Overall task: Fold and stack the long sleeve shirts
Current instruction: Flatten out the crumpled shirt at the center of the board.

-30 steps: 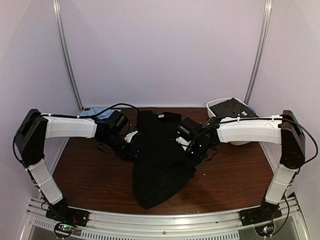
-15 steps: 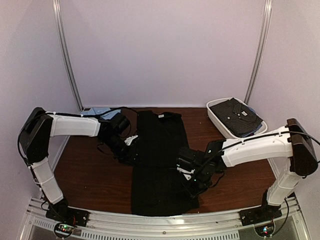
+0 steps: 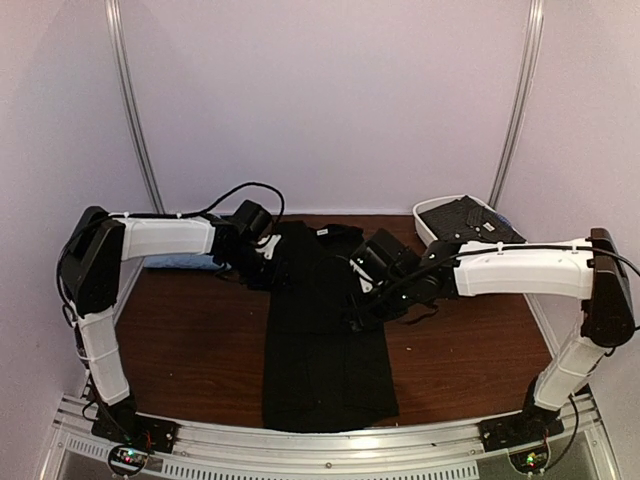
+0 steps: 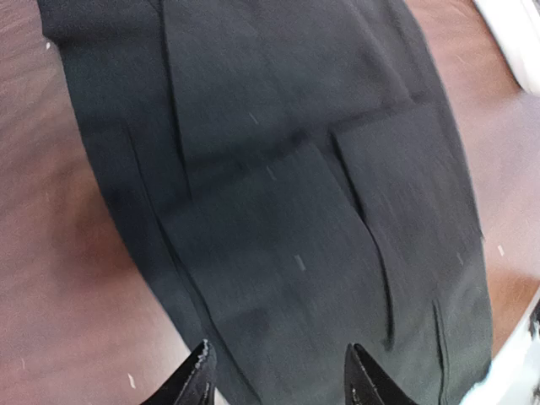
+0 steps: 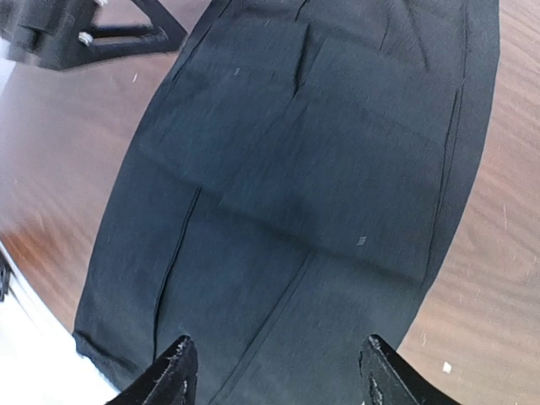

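One black long sleeve shirt (image 3: 325,350) lies flat as a long narrow strip, collar at the far end and hem near the front edge. It fills the left wrist view (image 4: 278,186) and the right wrist view (image 5: 312,186), showing folded-in layers and seams. My left gripper (image 3: 270,268) hovers at the strip's upper left edge, open (image 4: 281,380), nothing between its fingers. My right gripper (image 3: 362,305) hangs over the strip's right edge at mid-length, open (image 5: 278,375) and empty. A dark pale-dotted shirt (image 3: 462,215) lies in the tub.
A white oval tub (image 3: 428,226) stands at the back right. Light blue cloth (image 3: 180,262) shows under the left forearm at the back left. Bare brown table (image 3: 190,350) lies on both sides of the strip. The left gripper's body (image 5: 51,34) appears at the right wrist view's top left.
The bunched black shirt has been drawn out toward the front edge into a flat strip. My right gripper opened, let go of it and moved back to mid-length. My left gripper shifted farther back.
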`<state>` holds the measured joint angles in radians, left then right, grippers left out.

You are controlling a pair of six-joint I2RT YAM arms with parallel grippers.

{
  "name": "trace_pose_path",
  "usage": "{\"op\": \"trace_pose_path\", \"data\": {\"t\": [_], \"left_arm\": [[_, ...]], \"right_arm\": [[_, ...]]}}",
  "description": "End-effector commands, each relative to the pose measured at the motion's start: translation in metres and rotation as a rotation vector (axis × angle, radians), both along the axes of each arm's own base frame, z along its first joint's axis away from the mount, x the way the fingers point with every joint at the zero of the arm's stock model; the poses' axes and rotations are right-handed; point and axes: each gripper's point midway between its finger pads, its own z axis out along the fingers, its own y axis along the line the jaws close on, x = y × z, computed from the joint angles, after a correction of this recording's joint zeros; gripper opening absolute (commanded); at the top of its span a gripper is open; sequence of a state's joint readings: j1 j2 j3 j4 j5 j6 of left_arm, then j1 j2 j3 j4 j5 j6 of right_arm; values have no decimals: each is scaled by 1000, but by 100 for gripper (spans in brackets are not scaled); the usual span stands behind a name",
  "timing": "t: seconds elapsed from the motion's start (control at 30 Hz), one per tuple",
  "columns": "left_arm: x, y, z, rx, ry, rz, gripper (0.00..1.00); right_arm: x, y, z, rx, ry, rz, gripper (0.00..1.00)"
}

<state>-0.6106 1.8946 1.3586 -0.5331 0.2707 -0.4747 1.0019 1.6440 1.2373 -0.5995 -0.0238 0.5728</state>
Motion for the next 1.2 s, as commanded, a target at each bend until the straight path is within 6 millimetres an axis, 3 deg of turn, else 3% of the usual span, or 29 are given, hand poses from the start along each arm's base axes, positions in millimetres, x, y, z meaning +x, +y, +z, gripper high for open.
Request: {"op": "trace_pose_path", "data": {"t": [0.0,0.2,0.4,0.57,0.77,1.17], "left_arm": [[34,-4,-13,0,-35,85,53],[47,-8,-27,-1,-40,133,54],[45,-11,-46,-11,-1,135,54],[43,-11,-48,-16,6,135,53],[43,-17,-45,-36,8,116,44],[42,-39,-25,-96,-21,64,8]], "right_arm": [[38,-2,-6,60,-56,-28,67],[83,-12,-14,149,-99,-90,67],[118,-24,-23,176,-134,-166,67],[127,-26,-34,153,-136,-182,67],[132,-27,-41,148,-132,-185,68],[142,-25,-56,114,-122,-189,68]]}}
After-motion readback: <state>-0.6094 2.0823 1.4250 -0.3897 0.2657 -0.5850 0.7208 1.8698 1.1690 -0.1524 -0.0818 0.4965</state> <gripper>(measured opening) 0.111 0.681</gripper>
